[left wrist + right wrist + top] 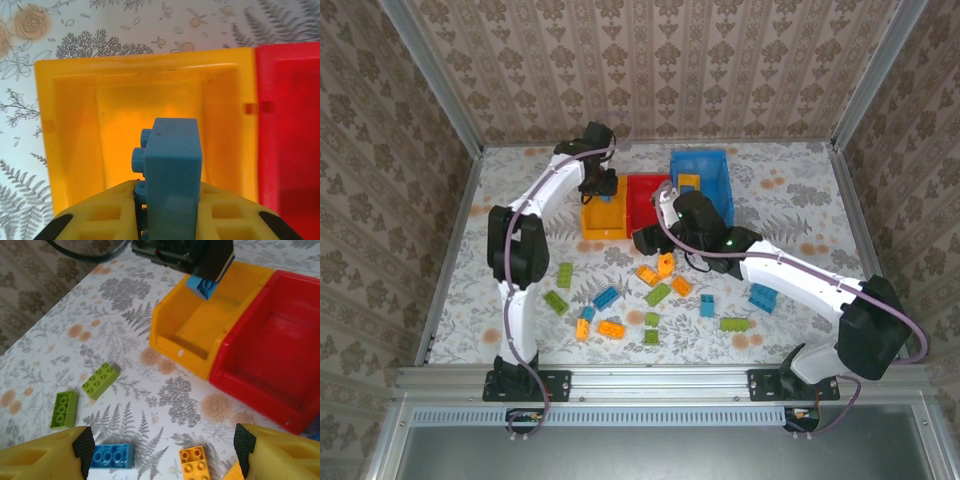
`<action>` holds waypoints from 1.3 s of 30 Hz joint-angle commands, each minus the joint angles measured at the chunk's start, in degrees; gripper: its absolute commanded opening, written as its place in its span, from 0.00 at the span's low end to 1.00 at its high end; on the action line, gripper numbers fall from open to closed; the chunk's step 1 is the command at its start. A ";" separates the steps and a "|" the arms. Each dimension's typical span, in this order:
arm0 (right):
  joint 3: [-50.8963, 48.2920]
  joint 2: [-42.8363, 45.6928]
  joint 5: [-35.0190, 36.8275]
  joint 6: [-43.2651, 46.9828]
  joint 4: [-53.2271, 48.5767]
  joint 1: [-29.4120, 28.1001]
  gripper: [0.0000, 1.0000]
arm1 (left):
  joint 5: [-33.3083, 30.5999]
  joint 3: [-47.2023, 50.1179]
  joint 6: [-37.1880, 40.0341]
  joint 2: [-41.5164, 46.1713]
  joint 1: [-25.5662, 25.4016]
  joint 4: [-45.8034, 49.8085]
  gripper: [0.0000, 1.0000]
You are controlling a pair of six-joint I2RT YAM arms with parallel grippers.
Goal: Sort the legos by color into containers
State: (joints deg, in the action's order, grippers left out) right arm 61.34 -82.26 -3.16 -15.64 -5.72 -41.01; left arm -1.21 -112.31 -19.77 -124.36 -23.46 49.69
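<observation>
Left gripper [170, 217] is clamped on a blue lego [172, 155], hanging over the yellow-orange bin [75, 130] next to the red bin [290, 125]. It looks clear of the floor, though that's hard to judge. Right gripper [162, 452] hangs with jaws wide apart and empty above loose legos [111, 456] on the table [100, 315].

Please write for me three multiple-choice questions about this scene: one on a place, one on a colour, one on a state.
1. The left gripper hangs over: A) the yellow bin B) the blue bin C) the loose bricks.
2. The brick it holds is: A) green B) blue C) orange.
3. The right gripper is: A) shut on a brick B) open and empty C) shut and empty.
Answers: 1 A, the yellow bin's floor lies below its fingers; 2 B, the left wrist view shows a blue brick clamped; 3 B, its fingers stand wide apart with nothing held.
</observation>
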 commanded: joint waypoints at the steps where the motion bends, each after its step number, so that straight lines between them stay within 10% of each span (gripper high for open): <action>1: 0.84 0.09 1.25 -1.69 1.15 0.66 0.77 | 2.00 -3.02 -2.01 -1.86 0.83 0.40 0.25; 21: -12.23 11.84 5.68 6.08 -13.33 0.50 0.75 | 6.02 9.75 -7.23 14.03 0.76 -4.16 0.55; 31: -11.53 21.88 12.91 -30.26 -51.00 4.45 0.70 | 15.83 35.25 2.63 36.80 -14.74 -17.48 0.64; 39: -11.55 21.11 7.88 -58.55 -54.49 5.86 0.71 | 17.59 46.64 5.31 44.19 -29.15 -23.42 0.67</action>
State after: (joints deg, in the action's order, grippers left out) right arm 49.80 -61.49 6.92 -57.60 -56.47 -35.44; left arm 15.29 -66.87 -17.37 -82.32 -50.54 29.71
